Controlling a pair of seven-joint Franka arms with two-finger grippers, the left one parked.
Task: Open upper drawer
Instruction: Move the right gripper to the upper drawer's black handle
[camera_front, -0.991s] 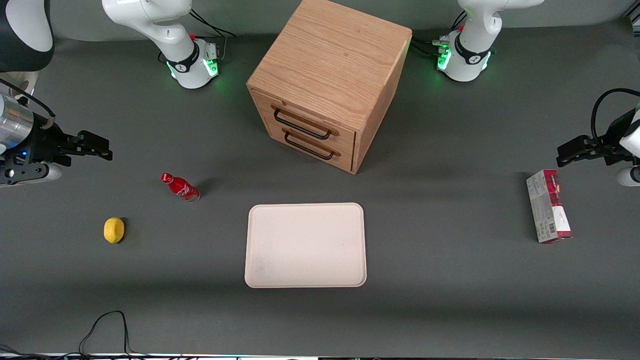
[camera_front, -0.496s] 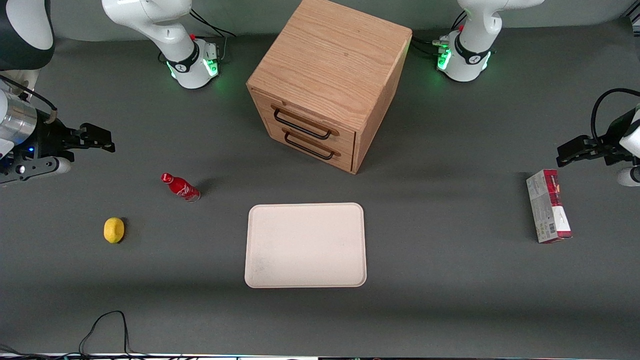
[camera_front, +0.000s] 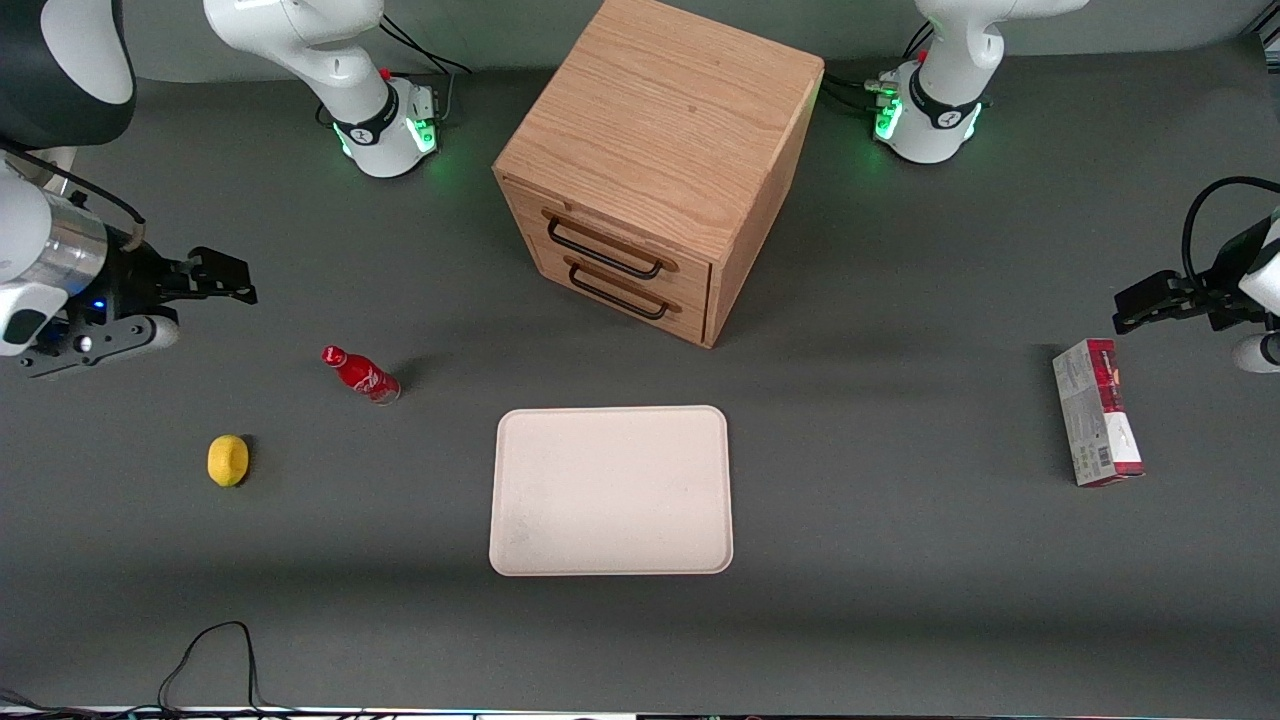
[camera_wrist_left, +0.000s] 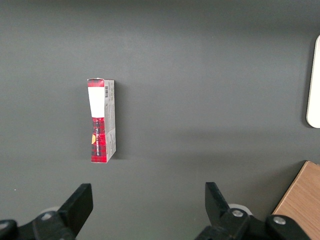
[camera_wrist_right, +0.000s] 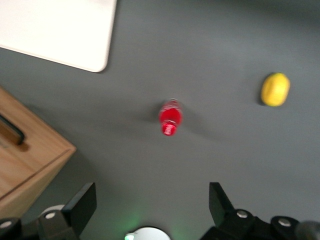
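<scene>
Gripper (camera_front: 232, 283) at the working arm's end of the table, fingers spread wide apart, nothing between them; the wrist view confirms the two fingers (camera_wrist_right: 82, 202) well apart. Over the last second it has shifted in toward the table's middle and slightly away from the front camera, so the approach has started, but it's well apart from the cabinet, no contact with anything.

Lemon (camera_front: 228, 460) and red bottle (camera_front: 360, 374) sit on the table, nearer the front camera than the gripper; neither has moved.

Tray (camera_front: 611, 490) mid-table, nearest the front camera, nothing on it.

Cabinet (camera_front: 665, 130), light oak, angled. Upper drawer (camera_front: 610, 232) shut flush, black bar handle (camera_front: 603, 252) above the lower drawer's identical handle (camera_front: 618, 293). No change there. Judgement: reach phase only, task barely begun; the gripper needs to pick the top handle, not the lower one.

Red box (camera_front: 1096, 412) toward the parked arm's end, untouched.
</scene>
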